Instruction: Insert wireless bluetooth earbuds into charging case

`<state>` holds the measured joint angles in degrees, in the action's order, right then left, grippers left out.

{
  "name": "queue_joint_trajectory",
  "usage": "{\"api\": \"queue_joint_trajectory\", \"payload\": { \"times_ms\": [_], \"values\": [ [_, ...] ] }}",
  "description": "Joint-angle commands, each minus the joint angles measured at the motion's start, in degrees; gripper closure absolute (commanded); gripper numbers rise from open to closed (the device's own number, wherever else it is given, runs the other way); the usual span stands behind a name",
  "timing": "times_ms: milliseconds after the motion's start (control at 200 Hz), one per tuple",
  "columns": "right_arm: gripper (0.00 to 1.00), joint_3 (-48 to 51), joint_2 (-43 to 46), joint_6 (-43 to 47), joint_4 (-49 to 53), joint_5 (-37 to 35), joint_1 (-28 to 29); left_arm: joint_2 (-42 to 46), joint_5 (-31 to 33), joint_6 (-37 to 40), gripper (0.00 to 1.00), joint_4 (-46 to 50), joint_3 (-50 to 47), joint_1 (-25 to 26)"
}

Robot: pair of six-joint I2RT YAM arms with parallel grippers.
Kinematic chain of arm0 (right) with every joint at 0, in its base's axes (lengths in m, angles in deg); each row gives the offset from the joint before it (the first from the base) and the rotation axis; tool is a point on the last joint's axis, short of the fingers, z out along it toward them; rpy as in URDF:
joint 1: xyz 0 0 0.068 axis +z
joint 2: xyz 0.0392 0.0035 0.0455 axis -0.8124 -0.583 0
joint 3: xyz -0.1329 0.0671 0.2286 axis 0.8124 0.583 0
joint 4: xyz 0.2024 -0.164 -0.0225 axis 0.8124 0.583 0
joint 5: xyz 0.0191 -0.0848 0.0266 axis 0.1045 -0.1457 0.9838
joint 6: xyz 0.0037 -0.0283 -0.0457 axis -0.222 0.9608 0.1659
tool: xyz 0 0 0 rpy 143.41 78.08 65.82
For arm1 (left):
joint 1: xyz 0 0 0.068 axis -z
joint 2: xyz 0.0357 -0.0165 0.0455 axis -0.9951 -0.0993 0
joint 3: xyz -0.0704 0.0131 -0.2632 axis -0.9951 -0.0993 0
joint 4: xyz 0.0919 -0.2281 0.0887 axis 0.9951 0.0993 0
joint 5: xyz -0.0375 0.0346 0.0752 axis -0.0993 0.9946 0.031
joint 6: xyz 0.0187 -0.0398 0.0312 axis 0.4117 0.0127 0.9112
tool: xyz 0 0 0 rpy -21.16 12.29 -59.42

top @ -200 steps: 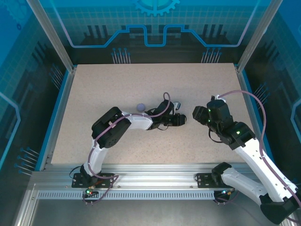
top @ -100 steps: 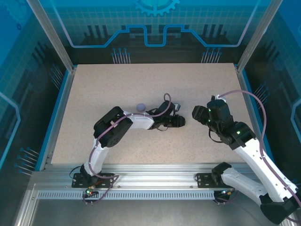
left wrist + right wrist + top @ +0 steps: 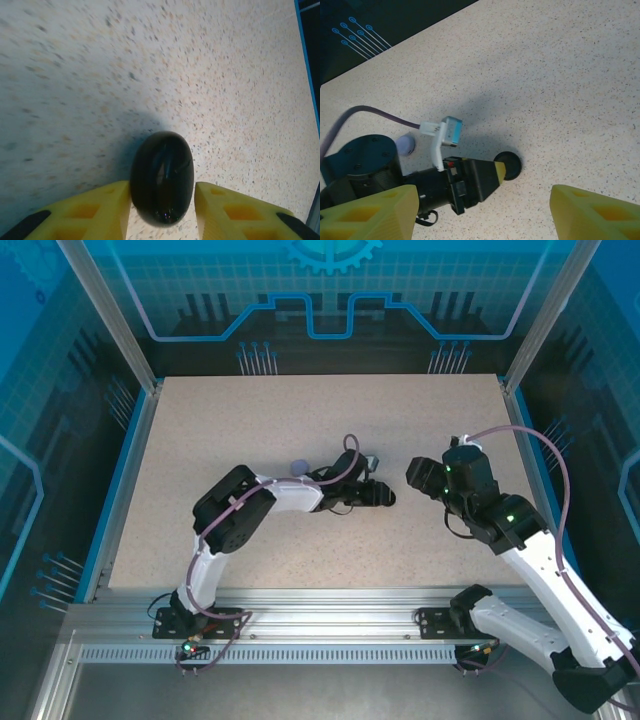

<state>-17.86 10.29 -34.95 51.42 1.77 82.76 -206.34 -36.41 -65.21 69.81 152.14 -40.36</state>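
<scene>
- Against 1 second ago, the top view has the right arm's wrist nudged toward the black charging case [image 3: 162, 177] and the left elbow slightly swung. These are small moves, so I judge the grip is changing, not the case's place.
- The left claw [image 3: 162, 192] brackets that case on the counter [image 3: 100, 60]. Its pads hug both sides, and I cannot tell whether they pinch or have let go.
- The right claw [image 3: 482, 200] gapes, released and empty, right of the case.
- The right wrist view adds a lavender case [image 3: 405, 145] left of the black case, while the left wrist view gives the pad fit.
</scene>
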Motion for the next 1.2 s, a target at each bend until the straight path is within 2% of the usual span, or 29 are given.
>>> {"api": "queue_joint_trajectory", "payload": {
  "times_ms": [0,215,375,610,790,935,1056,1196],
  "values": [
    [0.28,-2.09,-0.59,0.87,0.55,0.34,-0.75,6.52,1.60,2.52,0.59,1.56,-1.63,-1.80],
    [0.27,-2.61,-3.22,1.00,-1.24,2.07,-0.40,16.18,2.90,5.72,0.58,2.82,-4.33,-3.91],
    [0.28,-3.83,-8.86,1.08,-3.26,2.65,2.16,24.46,5.00,9.12,0.56,4.38,-7.05,-6.69],
    [0.27,-10.35,-24.14,2.25,-6.19,1.83,8.92,35.70,6.94,10.56,0.52,4.63,-14.13,-15.88],
    [0.26,-22.49,-40.78,5.31,-5.85,2.92,13.03,42.59,5.69,8.69,0.47,3.43,-19.56,-24.86],
    [0.23,-34.63,-54.46,15.91,-4.95,6.11,14.55,48.04,5.08,8.23,0.40,2.94,-22.29,-30.66],
    [0.22,-44.87,-64.78,24.85,-2.10,11.00,14.38,51.80,6.03,8.01,0.30,2.60,-23.37,-33.29],
    [0.22,-56.74,-75.54,32.26,3.27,12.72,14.35,54.72,5.96,8.43,0.18,2.01,-23.20,-34.65]
  ]
}}
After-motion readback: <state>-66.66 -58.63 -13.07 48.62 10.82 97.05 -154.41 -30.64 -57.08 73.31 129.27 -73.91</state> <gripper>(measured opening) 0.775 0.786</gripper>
